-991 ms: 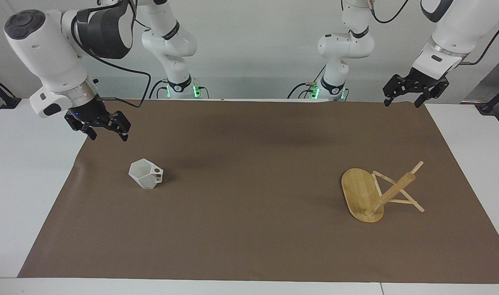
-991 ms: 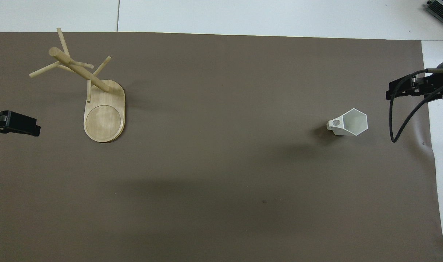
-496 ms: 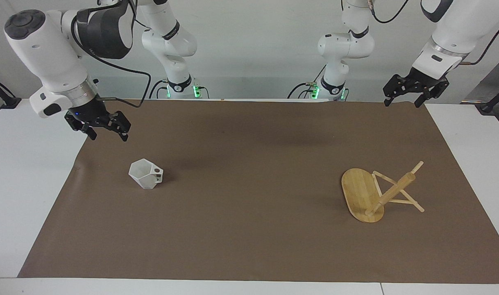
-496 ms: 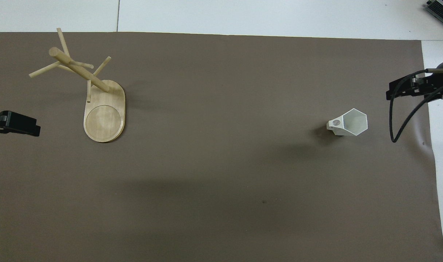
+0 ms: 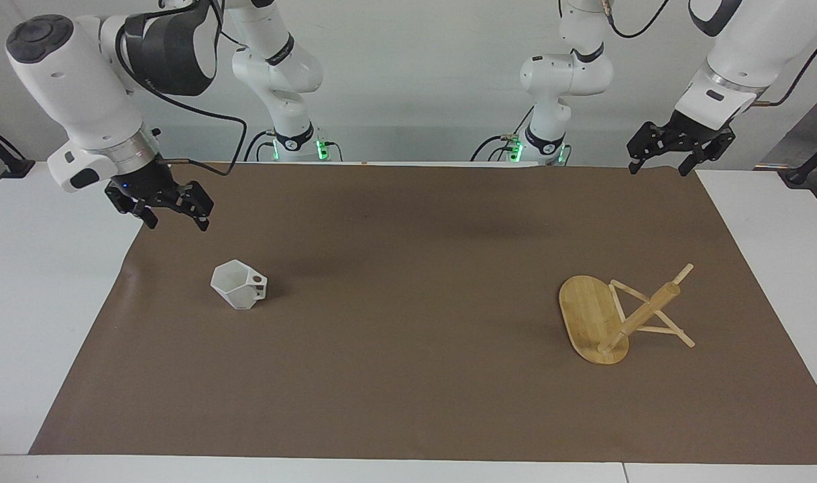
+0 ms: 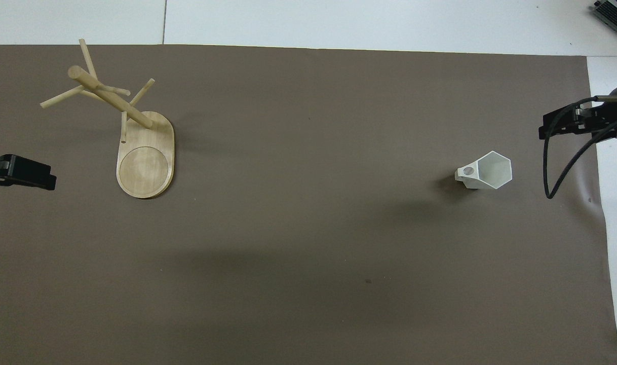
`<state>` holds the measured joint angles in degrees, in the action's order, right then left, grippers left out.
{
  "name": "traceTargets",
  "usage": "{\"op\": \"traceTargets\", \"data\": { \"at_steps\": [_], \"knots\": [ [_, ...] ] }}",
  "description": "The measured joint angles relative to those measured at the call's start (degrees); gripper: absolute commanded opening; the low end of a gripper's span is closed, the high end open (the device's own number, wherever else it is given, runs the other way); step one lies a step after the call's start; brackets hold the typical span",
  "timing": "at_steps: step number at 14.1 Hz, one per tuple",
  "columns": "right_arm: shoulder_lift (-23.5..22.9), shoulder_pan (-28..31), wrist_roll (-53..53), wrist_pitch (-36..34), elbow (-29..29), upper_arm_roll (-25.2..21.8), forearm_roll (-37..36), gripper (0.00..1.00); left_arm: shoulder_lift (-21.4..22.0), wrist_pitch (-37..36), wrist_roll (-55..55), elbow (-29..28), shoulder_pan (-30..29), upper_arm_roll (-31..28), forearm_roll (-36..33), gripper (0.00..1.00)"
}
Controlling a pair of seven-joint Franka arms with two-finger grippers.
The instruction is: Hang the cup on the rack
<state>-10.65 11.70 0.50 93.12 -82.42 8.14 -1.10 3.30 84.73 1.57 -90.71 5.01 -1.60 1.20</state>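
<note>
- Standing upright on the brown mat (image 5: pixel 408 315) covering the table (image 5: pixel 39 282): the cup (image 5: pixel 237 284), white and faceted, toward the right arm's end, mouth open to the ceiling, blocky handle (pierced by a round hole) pointing toward the rack.
- Sitting well apart from the cup, toward the left arm's end of the mat: the rack (image 5: pixel 616 315), flat oval base resting on the mat, thick post rising from the end of the base farther from the robots, thin pegs sticking out near the top.
- Carrying nothing on any peg (cup not yet hung).
- Hovering in the air over the mat's edge, close to the cup but not touching it: the right tool (image 5: pixel 175 220), fingers spread wide and gripping nothing.
- Trailing from the right arm's wrist in a loop: a black cable (image 6: pixel 554 152), seen from overhead hanging beside the cup.
- Waiting over the mat's corner nearest the robots at the rack's end, far from the cup and clear of the rack: the left tool (image 5: pixel 658 169), fingers likewise spread wide, empty.
- Showing only as dark tips at the overhead view's sides: the left tool (image 6: pixel 22 172) beside the rack's base, the right tool (image 6: pixel 574 124) beside the cup.
</note>
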Motion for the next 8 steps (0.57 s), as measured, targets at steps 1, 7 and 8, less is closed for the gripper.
{"op": "traceTargets", "data": {
  "at_steps": [1, 7, 8],
  "knots": [
    [0.10, -0.01, 0.00, 0.00, -0.40, 0.00, 0.00, 1.00, 0.00, 0.00, 0.00, 0.00, 0.00, 0.00, 0.00, 1.00],
    [5.95, -0.05, 0.00, 16.58, -18.56, 0.07, 0.01, 1.00, 0.00, 0.00, 0.00, -0.01, 0.00, 0.00, 0.00, 1.00],
    [6.73, -0.06, 0.00, 19.48, -21.90, 0.06, 0.01, 1.00, 0.00, 0.00, 0.00, -0.01, 0.00, 0.00, 0.00, 1.00]
  ]
}}
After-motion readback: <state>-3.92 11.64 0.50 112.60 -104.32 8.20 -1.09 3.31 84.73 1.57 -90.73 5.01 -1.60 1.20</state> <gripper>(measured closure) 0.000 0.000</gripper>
